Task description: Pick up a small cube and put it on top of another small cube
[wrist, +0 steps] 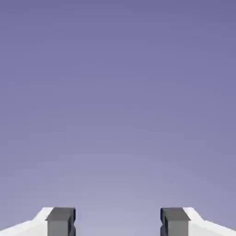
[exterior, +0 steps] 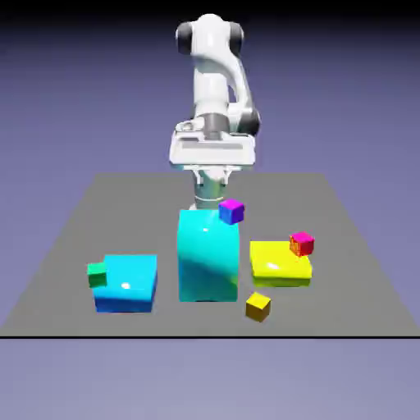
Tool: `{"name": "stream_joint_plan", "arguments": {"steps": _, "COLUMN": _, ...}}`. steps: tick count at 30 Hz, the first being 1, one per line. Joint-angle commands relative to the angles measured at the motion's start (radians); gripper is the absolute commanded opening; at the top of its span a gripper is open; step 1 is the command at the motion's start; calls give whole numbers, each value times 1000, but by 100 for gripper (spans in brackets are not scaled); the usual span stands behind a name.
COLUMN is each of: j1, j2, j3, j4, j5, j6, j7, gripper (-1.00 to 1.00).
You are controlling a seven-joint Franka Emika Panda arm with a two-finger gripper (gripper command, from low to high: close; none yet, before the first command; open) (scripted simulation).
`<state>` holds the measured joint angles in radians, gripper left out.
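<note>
The tiny yellow-orange cube [exterior: 257, 306] lies on the grey table near its front edge, just right of a tall cyan block [exterior: 207, 256]. A red-magenta small cube [exterior: 302, 243] rests at the far right corner of a flat yellow block [exterior: 279, 262]. My gripper [exterior: 212, 164] hangs high at the back of the table, well away from every cube. In the hand view the gripper [wrist: 117, 221] is open, its fingertips [wrist: 60, 221] set wide apart with only the blue-violet backdrop between them; no cube shows there.
A purple small cube [exterior: 231, 211] sits at the cyan block's upper right corner. A green small cube [exterior: 98, 274] touches the left side of a flat blue block [exterior: 127, 282]. The table's front edge [exterior: 205, 335] runs just below the blocks.
</note>
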<state>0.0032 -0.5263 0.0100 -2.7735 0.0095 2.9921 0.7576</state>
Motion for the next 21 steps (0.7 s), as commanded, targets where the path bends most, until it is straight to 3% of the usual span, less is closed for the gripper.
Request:
{"name": "stream_joint_plan", "arguments": {"steps": 1, "j1": -7, "j2": 36, "j3": 8, "j4": 30, "j5": 8, "j6": -37, "j7": 14, "gripper": 0}}
{"name": "stream_joint_plan", "arguments": {"steps": 21, "j1": -154, "j2": 761, "j3": 173, "j4": 635, "j5": 166, "j6": -782, "j7": 289, "gripper": 0}}
